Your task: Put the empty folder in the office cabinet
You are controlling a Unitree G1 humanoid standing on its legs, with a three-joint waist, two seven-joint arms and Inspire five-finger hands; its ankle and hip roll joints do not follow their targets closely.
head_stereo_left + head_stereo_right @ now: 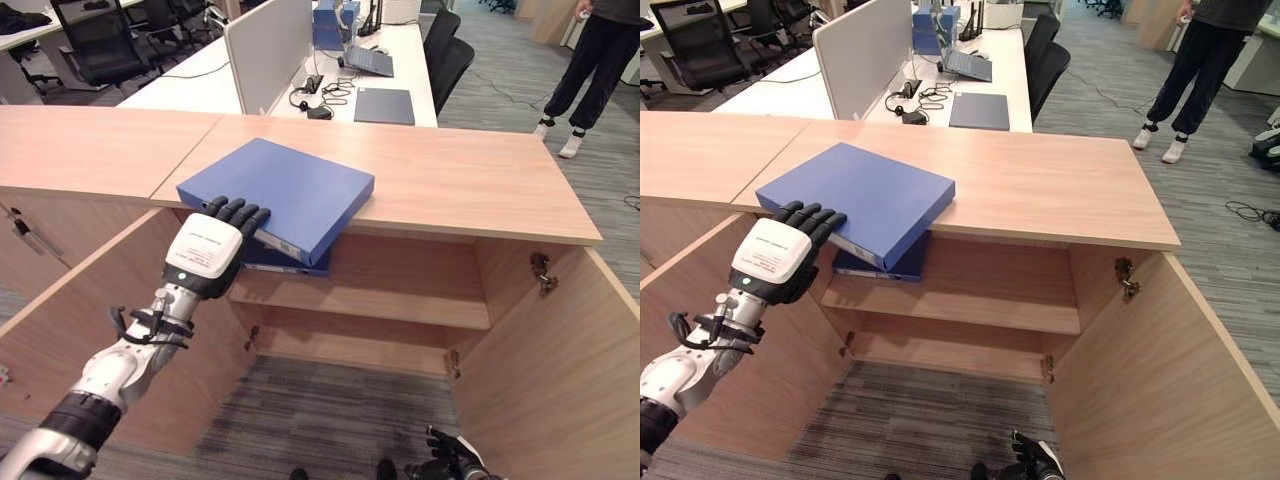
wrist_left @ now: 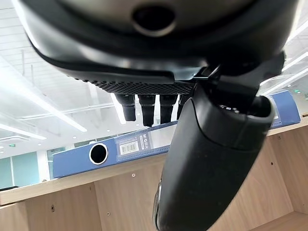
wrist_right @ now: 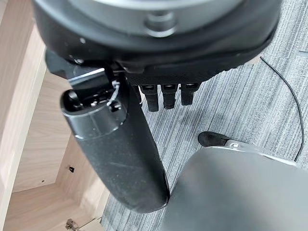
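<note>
The left wrist view shows the folder's [image 2: 120,149] spine with its round finger hole and label, facing outward over the cabinet [image 1: 420,290] top edge. The eye views show the blue folder lying flat on the cabinet top, one corner overhanging the open front, above a second folder [image 1: 285,262] on the upper shelf. The left hand [image 1: 205,250] touches the folder's near edge, fingers [image 1: 235,212] slightly bent over it. The right hand [image 3: 163,94] hangs low over the carpet [image 3: 269,115], fingers relaxed, holding nothing.
</note>
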